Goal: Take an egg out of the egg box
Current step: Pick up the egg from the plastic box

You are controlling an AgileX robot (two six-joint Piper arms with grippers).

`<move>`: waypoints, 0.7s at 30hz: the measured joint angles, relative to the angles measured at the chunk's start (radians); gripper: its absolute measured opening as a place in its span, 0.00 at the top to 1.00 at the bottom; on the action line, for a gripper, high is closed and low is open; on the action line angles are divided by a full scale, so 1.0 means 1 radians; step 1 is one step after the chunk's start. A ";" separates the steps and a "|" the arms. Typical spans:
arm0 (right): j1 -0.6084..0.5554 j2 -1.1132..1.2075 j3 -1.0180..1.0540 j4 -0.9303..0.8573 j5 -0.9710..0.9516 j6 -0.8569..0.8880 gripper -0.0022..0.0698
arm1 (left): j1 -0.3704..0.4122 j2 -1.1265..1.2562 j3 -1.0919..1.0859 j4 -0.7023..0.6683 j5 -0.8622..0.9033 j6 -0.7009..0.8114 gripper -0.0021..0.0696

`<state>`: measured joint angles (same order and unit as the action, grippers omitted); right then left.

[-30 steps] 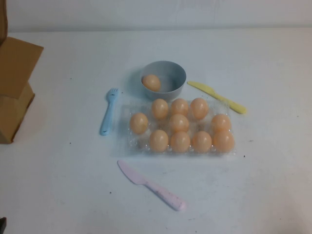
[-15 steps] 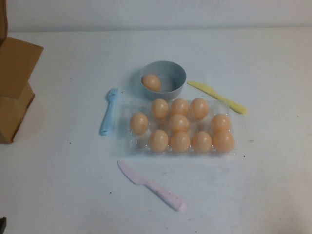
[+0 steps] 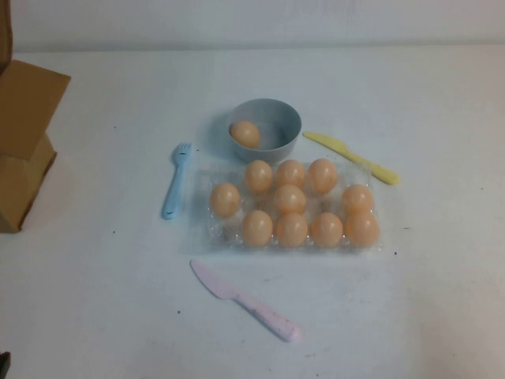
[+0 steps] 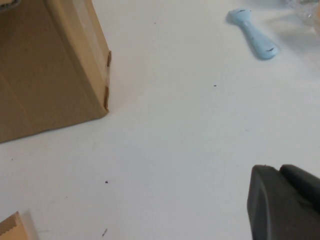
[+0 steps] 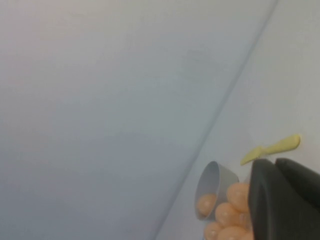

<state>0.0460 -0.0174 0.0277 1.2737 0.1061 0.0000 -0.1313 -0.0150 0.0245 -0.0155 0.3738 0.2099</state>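
Looks like one egg already sits in the bowl, just behind the box, which holds ten more. Left pincer and right pincer sit far off; can't tell their grip.

The cardboard box is cut off by the high view's left edge. Only the tip of the left gripper shows in that view. Only a dark corner of the left gripper and of the right gripper shows in each wrist view. The egg box is cut off at the right wrist view's edge.
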 joint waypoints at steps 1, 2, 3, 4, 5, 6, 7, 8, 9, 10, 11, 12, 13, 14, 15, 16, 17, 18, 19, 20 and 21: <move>0.000 0.000 0.000 0.003 -0.005 0.000 1.00 | 0.000 0.000 0.000 0.000 0.000 0.000 0.98; 0.000 0.000 0.000 0.007 -0.004 0.000 1.00 | 0.000 0.000 0.000 0.000 0.000 0.000 0.98; 0.000 0.000 0.000 0.009 -0.004 0.000 1.00 | 0.000 0.000 0.000 0.000 0.000 0.000 0.98; 0.000 0.000 0.000 0.009 -0.004 0.000 1.00 | 0.000 0.000 0.000 0.000 0.000 0.000 0.98; 0.000 0.000 0.000 0.001 -0.004 0.000 1.00 | 0.000 0.000 0.000 0.000 0.000 0.000 0.98; 0.000 0.000 0.000 -0.009 -0.004 0.000 1.00 | 0.000 0.000 0.000 0.000 0.000 0.000 0.98; 0.000 0.000 0.000 -0.014 -0.004 0.000 1.00 | 0.000 0.000 0.000 0.000 0.000 0.000 0.98; 0.000 0.000 0.000 -0.021 -0.002 0.000 1.00 | 0.000 0.000 0.000 0.000 0.000 0.000 0.98; 0.000 0.000 0.000 -0.033 0.009 0.000 1.00 | 0.000 0.000 0.000 0.000 0.000 0.000 0.98; 0.000 0.000 0.000 -0.044 0.027 -0.021 1.00 | 0.000 0.000 0.000 0.000 0.000 0.000 0.98; 0.000 0.000 -0.008 -0.055 0.053 -0.051 1.00 | 0.000 0.000 0.000 0.000 0.000 0.000 0.98; 0.000 0.003 -0.024 -0.071 0.086 -0.095 1.00 | 0.000 0.000 0.000 0.000 0.000 0.000 0.98; 0.000 0.017 -0.045 -0.085 0.112 -0.137 1.00 | 0.000 0.000 0.000 0.000 0.000 0.000 0.98; 0.000 0.045 -0.079 -0.104 0.141 -0.195 1.00 | 0.000 0.000 0.000 0.000 0.000 0.000 0.98; 0.000 0.085 -0.121 -0.125 0.168 -0.253 1.00 | 0.000 0.000 0.000 0.000 0.000 0.000 0.98; 0.000 0.123 -0.157 -0.144 0.189 -0.299 1.00 | 0.000 0.000 0.000 0.000 0.000 0.000 0.98; 0.000 0.177 -0.206 -0.170 0.215 -0.357 1.00 | 0.000 0.000 0.000 0.000 0.000 0.000 0.98; 0.000 0.234 -0.256 -0.197 0.245 -0.411 1.00 | 0.000 0.000 0.000 0.000 0.000 0.000 0.98; 0.000 0.281 -0.304 -0.214 0.267 -0.461 1.00 | 0.000 0.000 0.000 0.000 0.000 0.000 0.98; 0.000 0.338 -0.346 -0.224 0.288 -0.501 1.00 | 0.000 0.000 0.000 0.000 0.000 0.000 0.98; 0.000 0.392 -0.382 -0.226 0.301 -0.527 1.00 | 0.000 0.000 0.000 0.000 0.000 0.000 0.98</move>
<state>0.0460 0.3743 -0.3546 1.0474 0.4066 -0.5272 -0.1313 -0.0150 0.0245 -0.0155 0.3738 0.2099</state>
